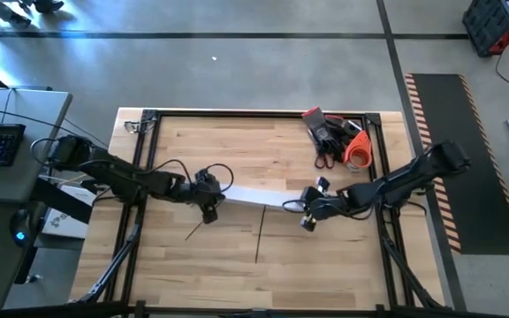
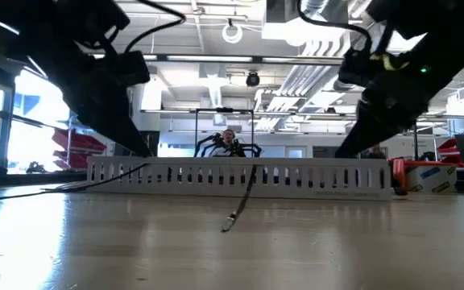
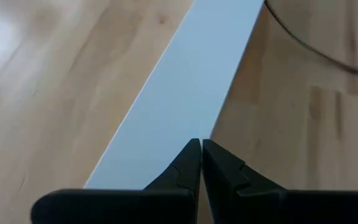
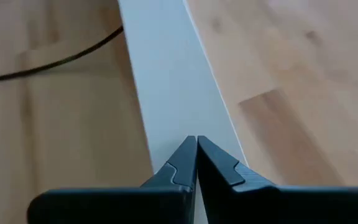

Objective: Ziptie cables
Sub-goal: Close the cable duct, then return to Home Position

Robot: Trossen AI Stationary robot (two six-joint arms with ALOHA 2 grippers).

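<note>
Zipties lay on the wooden table, white slotted duct between both arms, left gripper closed empty, right gripper closed empty.

Two arms, one white duct, two zipties.

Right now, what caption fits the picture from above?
Both shut grippers, left and right, rest at the white duct's ends.

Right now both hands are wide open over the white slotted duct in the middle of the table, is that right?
Not quite: the left hand and right hand are shut, fingertips together, as each wrist view shows. They are indeed over the white slotted duct.
</note>
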